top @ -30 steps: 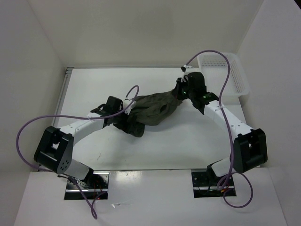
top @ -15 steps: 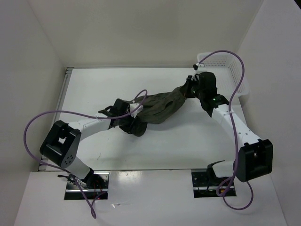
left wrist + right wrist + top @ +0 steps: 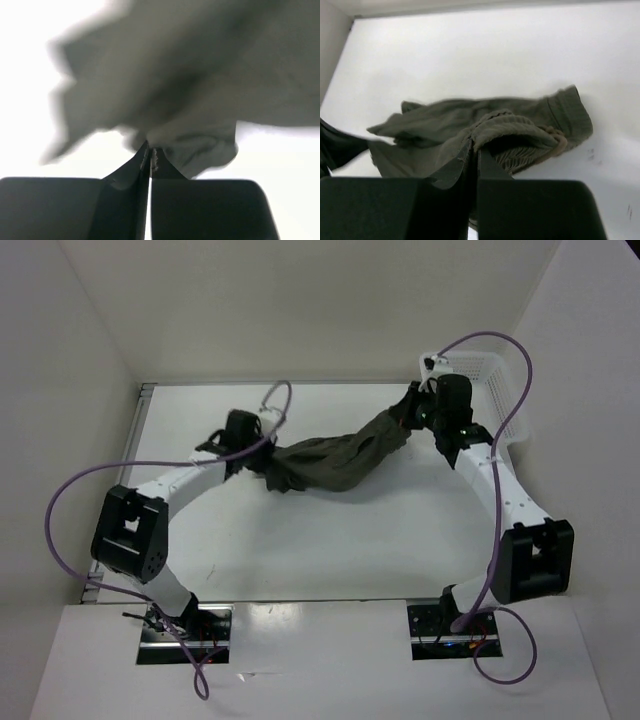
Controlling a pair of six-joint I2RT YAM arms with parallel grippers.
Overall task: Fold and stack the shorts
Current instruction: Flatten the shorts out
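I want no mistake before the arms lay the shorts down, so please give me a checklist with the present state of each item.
1. Left pincer shut on the shorts: ok.
2. Right pincer shut on the shorts: ok.
3. Shorts spread flat between the pincers: not ok, bunched and twisted.
4. Both grips at matching corners: cannot tell.
5. Basket apart from the shorts: ok.
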